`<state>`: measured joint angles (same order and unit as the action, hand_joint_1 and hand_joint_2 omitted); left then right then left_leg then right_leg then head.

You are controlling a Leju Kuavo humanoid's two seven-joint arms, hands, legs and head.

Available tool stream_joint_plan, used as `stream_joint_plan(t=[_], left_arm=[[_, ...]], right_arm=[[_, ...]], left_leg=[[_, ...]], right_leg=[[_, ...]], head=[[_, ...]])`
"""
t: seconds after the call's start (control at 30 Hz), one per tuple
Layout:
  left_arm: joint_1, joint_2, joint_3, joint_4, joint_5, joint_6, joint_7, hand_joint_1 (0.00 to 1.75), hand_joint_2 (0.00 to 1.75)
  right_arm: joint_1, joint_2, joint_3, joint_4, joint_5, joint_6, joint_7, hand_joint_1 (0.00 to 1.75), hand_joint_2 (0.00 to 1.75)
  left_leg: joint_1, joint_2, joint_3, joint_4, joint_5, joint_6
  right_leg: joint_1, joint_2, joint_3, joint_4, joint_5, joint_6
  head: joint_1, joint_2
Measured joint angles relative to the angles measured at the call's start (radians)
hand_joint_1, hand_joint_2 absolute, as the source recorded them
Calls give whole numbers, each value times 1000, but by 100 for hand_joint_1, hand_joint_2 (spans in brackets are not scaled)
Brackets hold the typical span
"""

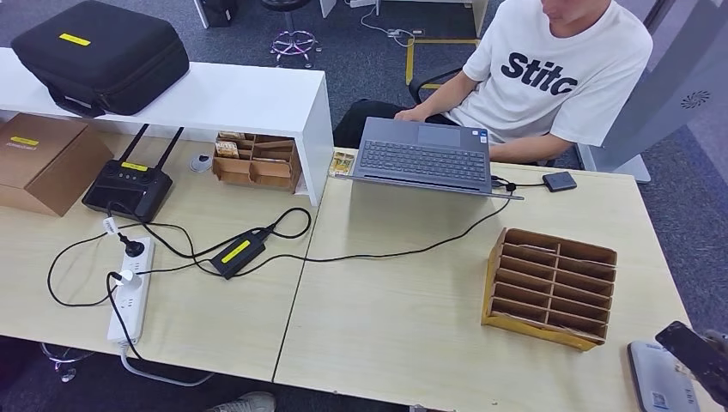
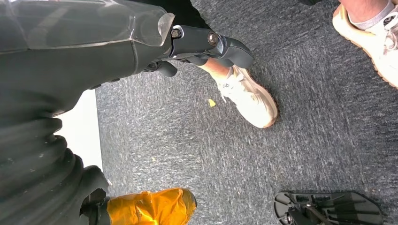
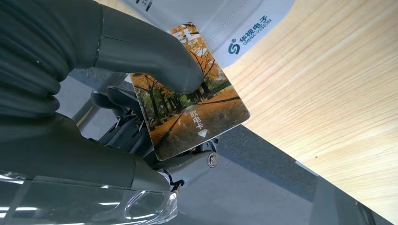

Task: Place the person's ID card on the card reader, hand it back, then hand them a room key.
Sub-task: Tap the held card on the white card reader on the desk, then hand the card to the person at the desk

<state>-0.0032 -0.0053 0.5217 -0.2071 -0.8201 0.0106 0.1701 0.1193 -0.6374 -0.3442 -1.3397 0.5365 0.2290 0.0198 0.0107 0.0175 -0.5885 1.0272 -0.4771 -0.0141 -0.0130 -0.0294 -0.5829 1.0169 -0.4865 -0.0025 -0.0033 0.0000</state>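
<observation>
Right robot hand (image 3: pixel 141 108) pinched room key card (image 3: pixel 190 98) under thumb | card reader (image 3: pixel 225 23) just beyond | left robot hand (image 2: pixel 202 47) hung empty, half-curled | risk: shallow pinch could let card slip.

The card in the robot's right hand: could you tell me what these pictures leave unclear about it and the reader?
- Card, right wrist view: the thumb covers part of its face; the back is unseen.
- Card reader, head view: cut off by the picture's edge, partly behind the right hand.
- Reader label, right wrist view: partly hidden by the card.
</observation>
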Motion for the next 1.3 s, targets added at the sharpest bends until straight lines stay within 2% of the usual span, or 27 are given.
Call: stream_joint_plan(t=[0.2, 0.3, 0.37, 0.43, 0.6, 0.67, 0.77, 0.9, 1.03, 1.17, 1.3], left_arm=[[0, 0, 2, 0, -3, -1, 0, 0, 175], [0, 0, 5, 0, -6, -1, 0, 0, 175], [0, 0, 8, 0, -7, 0, 0, 0, 175], [0, -1, 13, 0, -10, 2, 0, 0, 175], [-1, -9, 31, 0, -27, 7, 3, 0, 175], [-1, -11, 34, 0, -37, 6, 4, 0, 175], [-3, -12, 34, 0, -59, -1, 3, 0, 175], [-14, -11, 34, 0, -93, -17, 0, 0, 175], [-31, -8, 34, 0, -134, -37, 0, 0, 175], [-46, -1, 31, 0, -177, -55, -2, 0, 175], [-58, 1, 29, 0, -208, -66, -3, 0, 175]], right_arm=[[-8, -18, 24, 13, -7, 7, 8, 175, 175], [-11, -23, 37, 16, -6, -32, 7, 175, 175], [-11, -19, 43, 7, 6, -105, -7, 175, 175], [-9, 1, 42, -25, 32, -221, -37, 175, 175], [-6, 115, 38, -224, 101, -492, -137, 175, 175], [-12, 155, 53, -324, 119, -547, -164, 175, 175], [-62, 187, 105, -428, 143, -577, -181, 175, 175], [-240, 199, 225, -467, 165, -542, -153, 175, 175], [-518, 223, 400, -398, 216, -414, -83, 175, 175], [-815, 317, 626, -226, 246, -278, -6, 175, 175], [-1015, 435, 810, -49, 220, -232, 45, 175, 175]], left_leg=[[0, 0, 0, 0, 0, 0], [0, 0, 0, 0, 0, 0], [0, 0, 0, 0, 0, 0], [0, 1, 1, 0, 0, 0], [0, 1, 1, 0, 0, 0], [1, 1, 1, -1, 0, 0], [0, 4, 1, -1, 0, -1], [0, 7, 1, -1, 2, -2], [0, 8, -1, -1, 6, -2], [1, 10, 0, -1, 10, -4], [2, 6, -1, -1, 13, -6]], right_leg=[[0, 0, 0, 0, 0, 0], [0, 0, 1, 0, 0, 0], [0, 0, 1, 0, 0, 0], [0, 1, 0, 0, 0, 0], [0, 2, 0, 1, 0, 0], [1, 1, 0, 2, -1, -1], [1, 3, 0, 3, -1, -1], [0, 6, 0, 3, 2, -2], [0, 8, -1, 4, 7, -2], [1, 10, -4, 5, 9, -4], [1, 7, -6, 7, 9, -4]], head=[[0, 0], [0, 0], [0, 0], [0, 0], [0, 0], [0, 0], [0, 0], [0, 0], [0, 0], [0, 0], [0, 0]])
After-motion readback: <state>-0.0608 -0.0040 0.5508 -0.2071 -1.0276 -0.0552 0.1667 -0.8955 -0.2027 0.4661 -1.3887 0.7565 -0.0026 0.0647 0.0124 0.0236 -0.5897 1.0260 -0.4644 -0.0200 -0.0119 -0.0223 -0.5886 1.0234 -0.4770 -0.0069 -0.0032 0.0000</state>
